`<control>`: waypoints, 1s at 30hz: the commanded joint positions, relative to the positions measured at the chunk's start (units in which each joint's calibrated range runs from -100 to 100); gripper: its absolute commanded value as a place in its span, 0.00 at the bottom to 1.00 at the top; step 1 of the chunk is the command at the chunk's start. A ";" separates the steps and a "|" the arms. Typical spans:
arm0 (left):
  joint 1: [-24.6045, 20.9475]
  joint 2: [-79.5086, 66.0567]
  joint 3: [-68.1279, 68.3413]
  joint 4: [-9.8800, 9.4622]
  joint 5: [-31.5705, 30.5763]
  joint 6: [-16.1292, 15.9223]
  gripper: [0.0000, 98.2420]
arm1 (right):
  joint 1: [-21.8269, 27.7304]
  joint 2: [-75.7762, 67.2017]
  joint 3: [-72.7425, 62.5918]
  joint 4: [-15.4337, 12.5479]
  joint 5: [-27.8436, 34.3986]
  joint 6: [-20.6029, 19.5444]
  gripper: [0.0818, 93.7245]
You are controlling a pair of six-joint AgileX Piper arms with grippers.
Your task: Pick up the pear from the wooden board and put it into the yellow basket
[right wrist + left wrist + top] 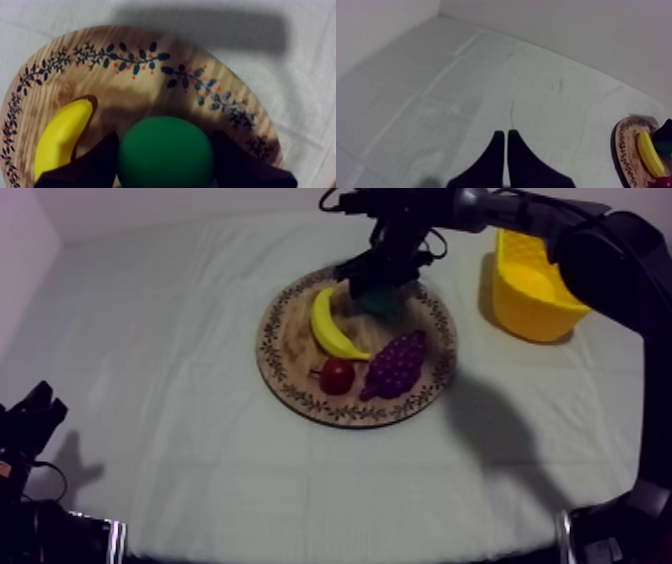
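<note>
since the right gripper (167,167) is closed round the pear (166,145), lift straight up, clear of the banana (62,137) just beside it.

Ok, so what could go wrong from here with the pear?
The right gripper is closed on the pear by its rounded sides, so it could slip out on the lift. The banana lies close beside the gripper and might get nudged across the wooden board. The yellow basket stands off the board with raised walls; a low carry could clip its rim.
</note>
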 commanded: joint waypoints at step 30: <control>-0.03 -0.04 0.00 0.00 0.02 0.00 0.00 | 8.09 -43.51 29.56 0.76 6.22 2.19 0.55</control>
